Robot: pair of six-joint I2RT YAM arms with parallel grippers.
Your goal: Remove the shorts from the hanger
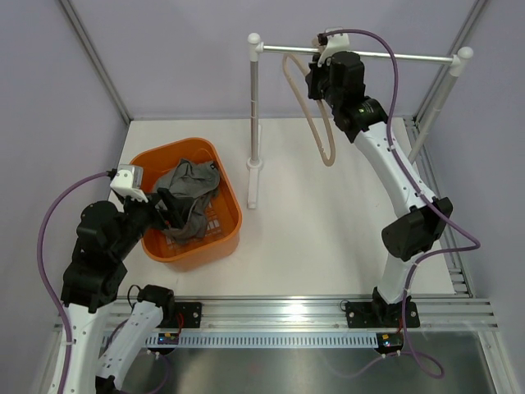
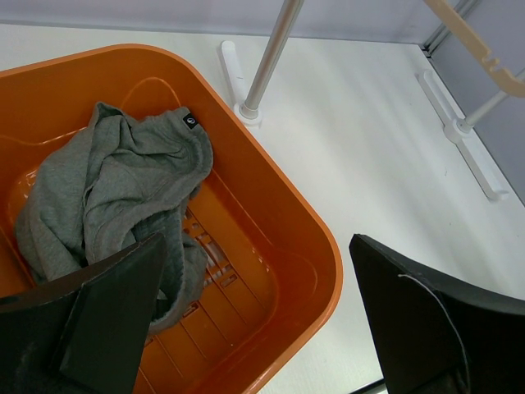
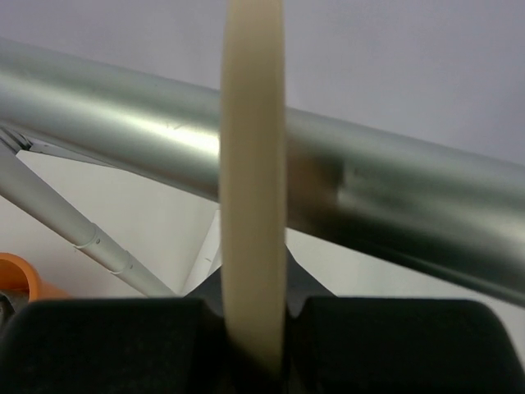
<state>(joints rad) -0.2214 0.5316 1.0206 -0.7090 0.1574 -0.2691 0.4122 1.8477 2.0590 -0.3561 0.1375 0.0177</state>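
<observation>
**Inspector:** Where are the shorts (image 1: pixel 190 197)?

**Assessor:** Heaped in the orange basket (image 1: pixel 232 215), left of the overhead view, well apart from the hanger (image 3: pixel 253 205). The hanger is bare and hangs on the rail (image 1: pixel 394 56) at upper centre.

**Inspector:** And the tools?

**Assessor:** The left tool (image 2: pixel 254 312) is spread wide above the basket and grips nothing. The right tool (image 3: pixel 253 328) is clamped on the hanger.

**Inspector:** Recommendation?

**Assessor:** The removal appears complete. Raise the left tool straight up so that no fold snags. Steady the hanger before releasing it, or it may swing off the rail.
</observation>
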